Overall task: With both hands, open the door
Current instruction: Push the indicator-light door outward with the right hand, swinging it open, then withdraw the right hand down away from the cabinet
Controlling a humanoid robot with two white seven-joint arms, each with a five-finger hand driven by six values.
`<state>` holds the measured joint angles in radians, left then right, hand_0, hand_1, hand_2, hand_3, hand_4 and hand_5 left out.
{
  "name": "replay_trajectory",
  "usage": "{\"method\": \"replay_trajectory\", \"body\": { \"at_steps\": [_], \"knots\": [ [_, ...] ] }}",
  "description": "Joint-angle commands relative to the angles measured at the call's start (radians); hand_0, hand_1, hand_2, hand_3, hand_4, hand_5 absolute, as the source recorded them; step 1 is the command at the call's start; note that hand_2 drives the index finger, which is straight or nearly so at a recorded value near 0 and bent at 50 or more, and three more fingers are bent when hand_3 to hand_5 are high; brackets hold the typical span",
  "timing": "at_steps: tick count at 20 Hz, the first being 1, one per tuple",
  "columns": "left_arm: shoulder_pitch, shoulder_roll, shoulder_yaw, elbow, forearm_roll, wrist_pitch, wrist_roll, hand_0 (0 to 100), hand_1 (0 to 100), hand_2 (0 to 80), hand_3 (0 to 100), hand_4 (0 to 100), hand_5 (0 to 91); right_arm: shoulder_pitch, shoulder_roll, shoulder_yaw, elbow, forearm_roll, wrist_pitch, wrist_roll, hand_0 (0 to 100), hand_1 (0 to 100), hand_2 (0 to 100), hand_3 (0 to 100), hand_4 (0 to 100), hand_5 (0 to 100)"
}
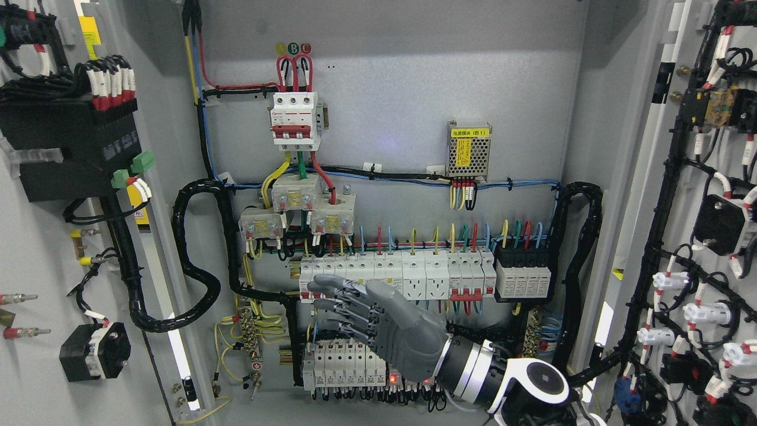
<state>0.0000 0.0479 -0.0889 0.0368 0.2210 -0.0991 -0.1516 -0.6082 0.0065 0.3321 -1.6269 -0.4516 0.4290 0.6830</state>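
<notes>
Right hand (378, 331): grey, comes in from the lower right on a black-and-white forearm; fingers (334, 294) stretched out toward the left, loosely spread, grasping nothing. Whether the tips touch the parts behind cannot be told.
Left hand: out of the picture.
Left door (35, 248): swung wide, far to the left of the hand, inner face showing; carries a black box (74, 142) with red-and-white wire ends, well above and left of the hand.
Right door (704, 236): swung wide, to the right of the hand beyond the forearm; inner face covered in black cable looms and white connectors (704, 310).
Cabinet interior (402, 89): grey back panel, straight behind the hand.
Breaker row (408, 275): white units, just above and behind the fingers, running off to the right.
Lower breaker row (343, 367): white units, below the fingers.
Main breaker (294, 121): white with red levers, high above the fingertips, red looped wires on top.
Power module (469, 151): perforated metal box with a yellow label, above and right of the hand.
Black conduit (198, 254): thick loop, left of the fingertips, well apart.
Black terminal blocks (523, 269): above the wrist, at the right end of the breaker row.
</notes>
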Motion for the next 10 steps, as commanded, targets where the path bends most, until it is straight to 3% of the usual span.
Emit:
{"method": "replay_trajectory", "body": {
  "at_steps": [1,7,10],
  "knots": [
    [0.009,0.001,0.000,0.000,0.000,0.001,0.000,0,0,0.0,0,0,0.0,0.083,-0.003,0.244,-0.152,-0.002,-0.004,0.001,20,12,0,0,0,0],
    [0.009,0.001,0.000,0.000,0.000,0.001,0.000,0,0,0.0,0,0,0.0,0.127,0.027,0.338,-0.171,-0.001,0.004,0.001,20,12,0,0,0,0],
    [0.009,0.001,0.000,0.000,0.000,0.001,0.000,0,0,0.0,0,0,0.0,0.130,0.070,0.366,-0.168,0.001,0.008,0.000,20,12,0,0,0,0]
  ]
}}
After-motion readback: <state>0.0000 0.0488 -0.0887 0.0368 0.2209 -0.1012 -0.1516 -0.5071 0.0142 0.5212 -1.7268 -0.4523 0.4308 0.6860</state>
